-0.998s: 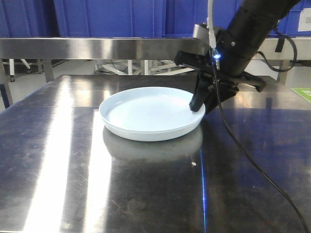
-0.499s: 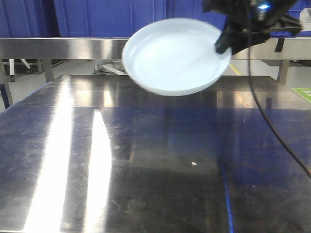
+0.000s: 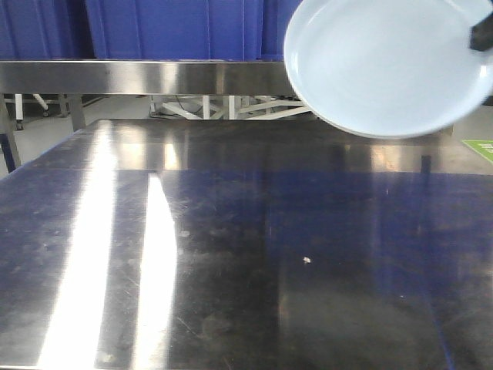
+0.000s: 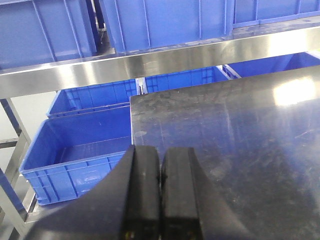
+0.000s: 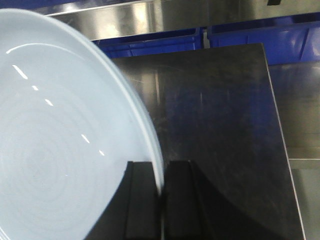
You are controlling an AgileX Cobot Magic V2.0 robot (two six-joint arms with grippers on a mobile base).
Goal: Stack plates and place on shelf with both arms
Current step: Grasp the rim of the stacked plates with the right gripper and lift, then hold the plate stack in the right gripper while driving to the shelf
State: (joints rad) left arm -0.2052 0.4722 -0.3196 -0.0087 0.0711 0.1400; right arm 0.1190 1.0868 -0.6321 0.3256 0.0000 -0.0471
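Observation:
The pale blue-white plates [image 3: 389,65] hang tilted in the air at the upper right, above the dark steel tabletop [image 3: 231,254]; they read as one disc and I cannot tell the layers apart. My right gripper [image 5: 161,170] is shut on the plates' rim [image 5: 150,135], one finger inside the dish and one outside. In the front view only a dark tip of that gripper [image 3: 481,35] shows at the right edge. My left gripper [image 4: 160,155] is shut on nothing, over the table's near-left edge. The shelf rail [image 3: 154,77] runs behind the table.
Large blue crates [image 3: 177,27] sit on the shelf above the rail. More blue crates [image 4: 80,150] stand on a lower tier beyond the table edge [image 4: 131,120]. A small white speck [image 3: 307,260] lies on the tabletop.
The plates left the tabletop in the right gripper's hold, rose, and moved up and to the right, tilting toward the camera. The right arm has gone almost out of the front view.

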